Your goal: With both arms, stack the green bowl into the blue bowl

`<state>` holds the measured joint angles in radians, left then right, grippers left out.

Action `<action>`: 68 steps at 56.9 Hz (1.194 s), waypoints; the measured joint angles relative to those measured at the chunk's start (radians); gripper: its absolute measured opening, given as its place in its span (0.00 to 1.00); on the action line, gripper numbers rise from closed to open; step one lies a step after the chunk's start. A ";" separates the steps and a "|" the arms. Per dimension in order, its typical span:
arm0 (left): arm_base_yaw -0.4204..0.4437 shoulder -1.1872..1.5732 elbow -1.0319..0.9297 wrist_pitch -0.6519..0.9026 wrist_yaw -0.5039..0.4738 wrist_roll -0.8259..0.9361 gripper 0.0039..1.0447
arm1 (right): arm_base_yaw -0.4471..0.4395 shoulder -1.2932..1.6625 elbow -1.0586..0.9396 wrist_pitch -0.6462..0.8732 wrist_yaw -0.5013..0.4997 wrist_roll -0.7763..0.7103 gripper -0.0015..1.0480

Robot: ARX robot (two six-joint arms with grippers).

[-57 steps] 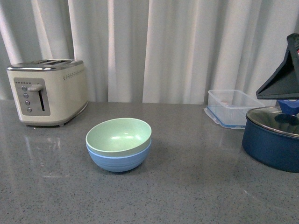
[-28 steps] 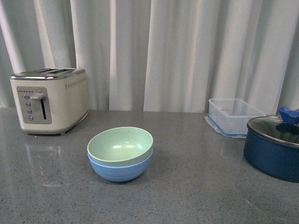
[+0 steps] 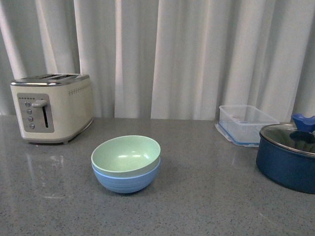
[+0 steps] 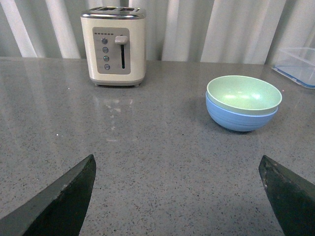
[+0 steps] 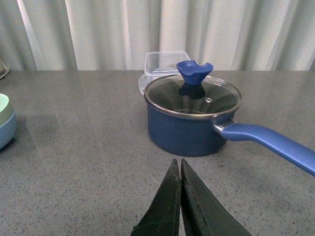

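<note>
The pale green bowl (image 3: 126, 155) sits nested inside the light blue bowl (image 3: 126, 178) on the grey counter, upright, near the middle. Neither arm shows in the front view. In the left wrist view the green bowl (image 4: 243, 94) rests in the blue bowl (image 4: 240, 119) well ahead of my left gripper (image 4: 178, 169), which is open wide and empty, low over bare counter. My right gripper (image 5: 178, 164) is shut and empty, low over the counter in front of the navy pot (image 5: 189, 123); the stacked bowls (image 5: 6, 120) show at that view's edge.
A cream toaster (image 3: 51, 107) stands at the back left. A clear plastic container (image 3: 246, 123) and the dark navy lidded pot (image 3: 287, 156) with a long blue handle (image 5: 269, 142) stand at the right. White curtains hang behind the counter.
A black gripper part at the right edge of the front view a second ago has left the view. The front camera's view has shifted slightly. The bowls stay nested.
</note>
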<state>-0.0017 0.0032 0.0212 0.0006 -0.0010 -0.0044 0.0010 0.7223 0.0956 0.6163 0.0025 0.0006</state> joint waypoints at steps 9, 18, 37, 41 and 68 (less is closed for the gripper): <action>0.000 0.000 0.000 0.000 0.000 0.000 0.94 | 0.000 -0.117 -0.037 -0.076 -0.001 0.000 0.01; 0.000 0.000 0.000 0.000 0.000 0.000 0.94 | 0.000 -0.182 -0.074 -0.094 0.000 0.000 0.01; 0.000 0.000 0.000 0.000 0.000 0.000 0.94 | 0.000 -0.369 -0.091 -0.263 -0.001 0.000 0.01; 0.000 0.000 0.000 0.000 0.000 0.000 0.94 | 0.000 -0.410 -0.091 -0.302 -0.001 0.000 0.01; 0.000 0.000 0.000 0.000 0.000 0.000 0.94 | 0.000 -0.628 -0.090 -0.545 -0.001 0.000 0.01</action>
<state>-0.0017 0.0032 0.0212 0.0006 -0.0006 -0.0044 0.0010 0.0948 0.0055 0.0715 0.0013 0.0002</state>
